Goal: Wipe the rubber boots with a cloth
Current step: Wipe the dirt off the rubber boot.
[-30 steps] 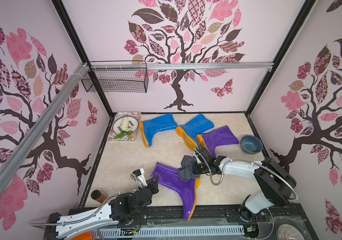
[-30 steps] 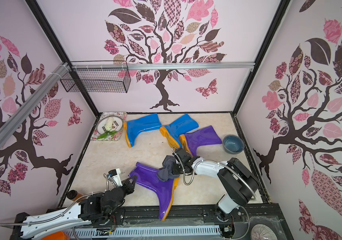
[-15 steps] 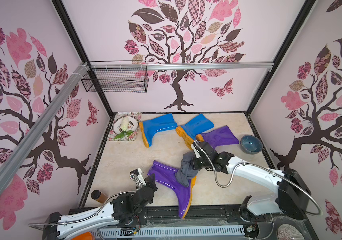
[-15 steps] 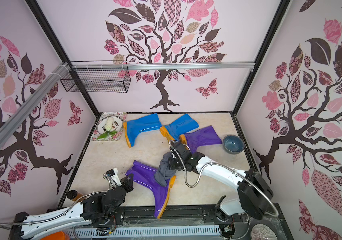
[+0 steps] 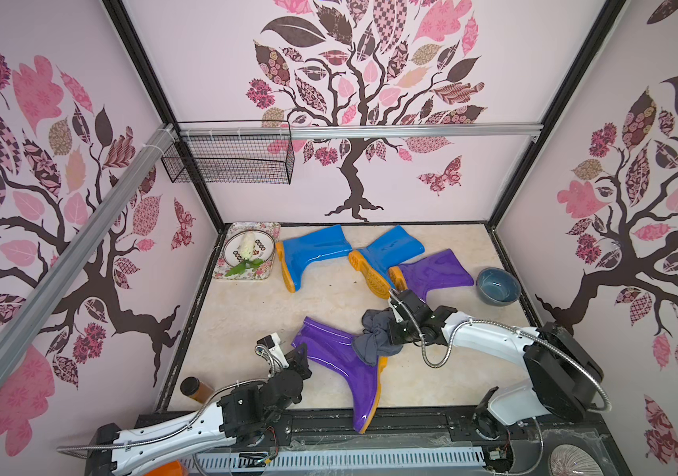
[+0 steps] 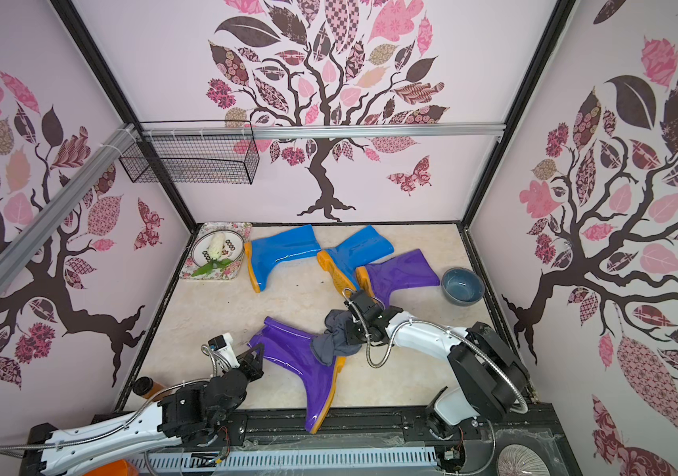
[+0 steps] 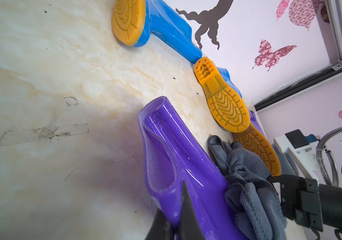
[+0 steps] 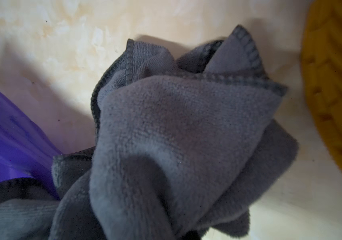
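Risk: hard rub may pull purple boot (image 5: 337, 364) from left end effector (image 5: 302, 353) pinching its top rim | right end effector (image 5: 390, 337) pinches cloth (image 5: 372, 345), bunched on boot's heel | cloth may slip loose

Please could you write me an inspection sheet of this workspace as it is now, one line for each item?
Surface: beige marbled table top, with dark scuff marks.
Job's things: near purple boot lies on its side, toe over the front edge; cloth bunched on its ankle; far purple boot, blue boot by the tray and middle blue boot lie at the back.
Clutter: grey-blue bowl, floral tray with a plate, amber bottle.
Grippers: left gripper shut on the near boot's shaft rim; right gripper shut on the cloth.
Cables: metal hose loops low beside the right arm; whether it touches the table, cannot tell.
Surroundings: wire basket on the back rail; tree-patterned walls.
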Motion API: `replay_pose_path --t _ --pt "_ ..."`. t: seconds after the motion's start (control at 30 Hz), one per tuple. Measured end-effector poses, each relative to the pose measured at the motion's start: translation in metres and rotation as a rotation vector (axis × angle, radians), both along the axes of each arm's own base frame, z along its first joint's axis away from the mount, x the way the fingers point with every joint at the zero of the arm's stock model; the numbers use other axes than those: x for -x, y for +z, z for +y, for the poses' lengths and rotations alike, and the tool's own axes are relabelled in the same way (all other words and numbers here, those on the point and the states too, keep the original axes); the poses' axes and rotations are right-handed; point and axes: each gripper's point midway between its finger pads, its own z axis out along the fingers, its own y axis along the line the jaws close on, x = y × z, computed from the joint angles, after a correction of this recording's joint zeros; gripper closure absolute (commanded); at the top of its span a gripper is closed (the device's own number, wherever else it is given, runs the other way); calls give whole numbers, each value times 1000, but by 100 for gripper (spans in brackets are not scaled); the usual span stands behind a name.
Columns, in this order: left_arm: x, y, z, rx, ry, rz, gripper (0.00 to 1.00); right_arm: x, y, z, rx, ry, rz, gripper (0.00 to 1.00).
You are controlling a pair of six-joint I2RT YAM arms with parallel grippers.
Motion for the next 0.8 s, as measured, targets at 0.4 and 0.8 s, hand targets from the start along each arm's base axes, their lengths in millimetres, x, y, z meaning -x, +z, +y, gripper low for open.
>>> replay_pose_path --t 0.4,0.8 --pt "0 9 0 55 0 -17 100 82 50 111 -104 290 -88 100" --pt "0 10 -1 65 -3 -18 100 45 118 254 -369 410 -99 100"
